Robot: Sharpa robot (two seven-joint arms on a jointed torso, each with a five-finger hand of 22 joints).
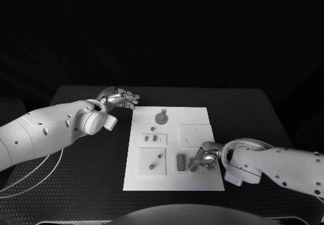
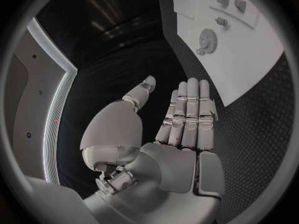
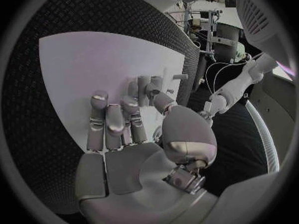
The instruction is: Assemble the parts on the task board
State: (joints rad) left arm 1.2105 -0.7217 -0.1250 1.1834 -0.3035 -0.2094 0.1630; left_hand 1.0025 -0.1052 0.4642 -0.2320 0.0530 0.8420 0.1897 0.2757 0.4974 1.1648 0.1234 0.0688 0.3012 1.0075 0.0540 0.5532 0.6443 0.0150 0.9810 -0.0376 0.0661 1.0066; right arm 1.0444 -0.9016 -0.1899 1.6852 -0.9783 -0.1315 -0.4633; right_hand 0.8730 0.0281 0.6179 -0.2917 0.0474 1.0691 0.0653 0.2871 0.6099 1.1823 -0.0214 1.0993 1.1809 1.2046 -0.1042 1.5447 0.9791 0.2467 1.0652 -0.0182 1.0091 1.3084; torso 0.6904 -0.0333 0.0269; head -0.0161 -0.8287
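Starting on the left: the left hand [image 1: 119, 99] sits off the task board's [image 1: 202, 180] far left corner, over bare black table [image 1: 81, 187], touching nothing. In its wrist view the fingers [image 2: 187, 114] are straight and side by side, thumb apart, palm empty, so it's released. A thin cable [image 1: 33, 176] loops on the table under that arm, well clear of the board.

The board lies in the middle of the table with mat showing on every side, more at left and right than at the near edge. On it, left to right: a small peg [image 1: 152, 166] in the near-left square plate, 2 little pieces [image 1: 152, 138] in the plate above it, a round gear-like part [image 1: 160, 117] toward the far end, a dark block [image 1: 181, 162] near the front, and a plain square plate [image 1: 195, 132] on the right half.

The right hand [image 1: 204, 160] is above the board just right of that block, near the board's right edge. Its wrist view shows the fingers [image 3: 112, 119] curled over the white surface, but I can't tell whether they're pinching anything or just hovering there; the fingertips cover whatever is beneath. The small parts are too tiny to make out in detail.
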